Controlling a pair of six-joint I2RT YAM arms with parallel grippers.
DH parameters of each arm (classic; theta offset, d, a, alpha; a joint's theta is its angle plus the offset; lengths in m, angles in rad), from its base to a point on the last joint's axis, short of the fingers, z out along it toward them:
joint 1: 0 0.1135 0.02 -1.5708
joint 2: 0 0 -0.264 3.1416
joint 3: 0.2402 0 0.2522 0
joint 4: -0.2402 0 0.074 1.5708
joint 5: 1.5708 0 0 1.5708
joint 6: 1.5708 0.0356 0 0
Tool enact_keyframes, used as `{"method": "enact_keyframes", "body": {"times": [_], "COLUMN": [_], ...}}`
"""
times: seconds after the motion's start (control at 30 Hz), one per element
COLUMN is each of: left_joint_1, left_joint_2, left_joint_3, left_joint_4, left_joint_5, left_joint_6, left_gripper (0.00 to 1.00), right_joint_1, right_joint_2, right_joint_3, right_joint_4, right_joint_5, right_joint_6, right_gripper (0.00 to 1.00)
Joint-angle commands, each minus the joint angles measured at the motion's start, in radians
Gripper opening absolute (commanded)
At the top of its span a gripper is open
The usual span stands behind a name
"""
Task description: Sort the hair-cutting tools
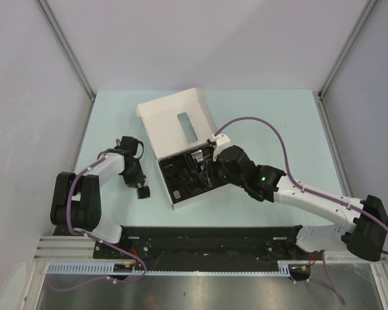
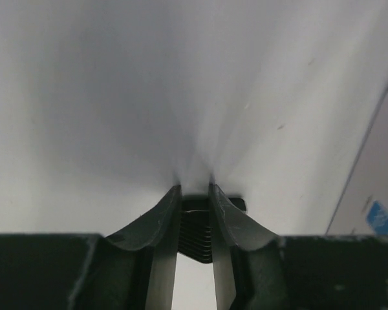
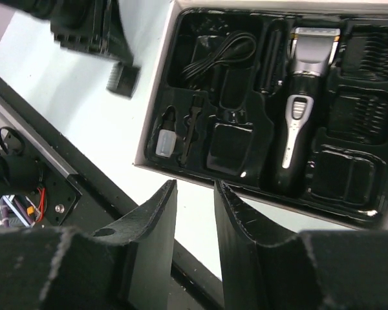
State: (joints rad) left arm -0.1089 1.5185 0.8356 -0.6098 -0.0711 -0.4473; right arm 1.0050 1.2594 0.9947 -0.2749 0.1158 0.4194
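Top camera: fixed high behind the arm bases. We look down and forward over the whole table point(image 1: 258, 110), from far off.

Left wrist camera: sights along the left gripper point(image 2: 194, 187), hard up against the comb guard point(image 2: 195, 236) in it. Blank white beyond.

Right wrist camera: close, angled down over the near edge of the white box point(image 3: 153, 110) into its black tray point(image 3: 236, 145).

Shared: we find the white box, black tray and comb guard in both top and right wrist views.
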Motion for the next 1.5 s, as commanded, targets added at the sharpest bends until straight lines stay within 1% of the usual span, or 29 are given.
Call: {"method": "enact_keyframes", "body": {"times": [0.0,0.13,0.27,0.37,0.47,0.57,0.73,0.87,0.9,0.97,1.0,1.03,1.07,1.1,1.3,1.43,1.47], "left_joint_1": [-0.014,-0.028,-0.046,-0.054,-0.052,-0.054,-0.054,-0.064,-0.067,-0.089,-0.100,-0.113,-0.139,-0.155,-0.273,-0.365,-0.389], "left_joint_2": [-0.069,-0.127,-0.178,-0.231,-0.257,-0.241,-0.147,-0.158,-0.161,-0.162,-0.159,-0.156,-0.156,-0.158,-0.195,-0.254,-0.274], "left_joint_3": [-0.094,-0.141,-0.165,-0.178,-0.181,-0.179,-0.184,-0.176,-0.173,-0.165,-0.164,-0.164,-0.168,-0.171,-0.201,-0.184,-0.175], "left_joint_4": [-0.030,-0.039,-0.051,-0.064,-0.085,-0.107,-0.136,-0.179,-0.194,-0.208,-0.229,-0.237,-0.246,-0.257,-0.269,-0.269,-0.269], "left_joint_5": [0.004,0.016,0.037,0.037,-0.016,-0.053,-0.088,-0.142,-0.142,-0.136,-0.127,-0.125,-0.115,-0.098,-0.027,-0.019,-0.022], "left_joint_6": [-0.109,-0.154,-0.188,-0.217,-0.235,-0.249,-0.287,-0.323,-0.330,-0.334,-0.341,-0.347,-0.353,-0.364,-0.425,-0.462,-0.470], "left_gripper": [0.29,0.30,0.31,0.34,0.40,0.40,0.29,0.24,0.17,0.11,0.03,0.01,0.00,0.04,0.00,0.01,0.03], "right_joint_1": [-0.055,-0.108,-0.147,-0.160,-0.169,-0.172,-0.175,-0.183,-0.186,-0.192,-0.198,-0.203,-0.206,-0.215,-0.247,-0.266,-0.269], "right_joint_2": [-0.077,-0.118,-0.126,-0.130,-0.129,-0.127,-0.138,-0.153,-0.156,-0.167,-0.170,-0.179,-0.186,-0.189,-0.206,-0.206,-0.204], "right_joint_3": [-0.007,-0.013,-0.013,-0.013,-0.016,-0.025,-0.045,-0.067,-0.068,-0.076,-0.082,-0.087,-0.091,-0.099,-0.119,-0.133,-0.134], "right_joint_4": [-0.061,-0.076,-0.084,-0.086,-0.080,-0.073,-0.067,-0.066,-0.066,-0.067,-0.066,-0.067,-0.067,-0.066,-0.069,-0.063,-0.061], "right_joint_5": [0.033,0.013,-0.016,-0.031,-0.048,-0.061,-0.073,-0.074,-0.074,-0.073,-0.073,-0.073,-0.074,-0.073,-0.082,-0.090,-0.091], "right_joint_6": [0.013,-0.007,-0.016,-0.022,-0.024,-0.024,-0.019,-0.014,-0.008,-0.008,-0.005,-0.002,-0.001,0.001,-0.001,0.005,0.007], "right_gripper": [0.35,0.36,0.36,0.36,0.36,0.36,0.36,0.35,0.36,0.35,0.35,0.35,0.36,0.36,0.36,0.36,0.36]}}
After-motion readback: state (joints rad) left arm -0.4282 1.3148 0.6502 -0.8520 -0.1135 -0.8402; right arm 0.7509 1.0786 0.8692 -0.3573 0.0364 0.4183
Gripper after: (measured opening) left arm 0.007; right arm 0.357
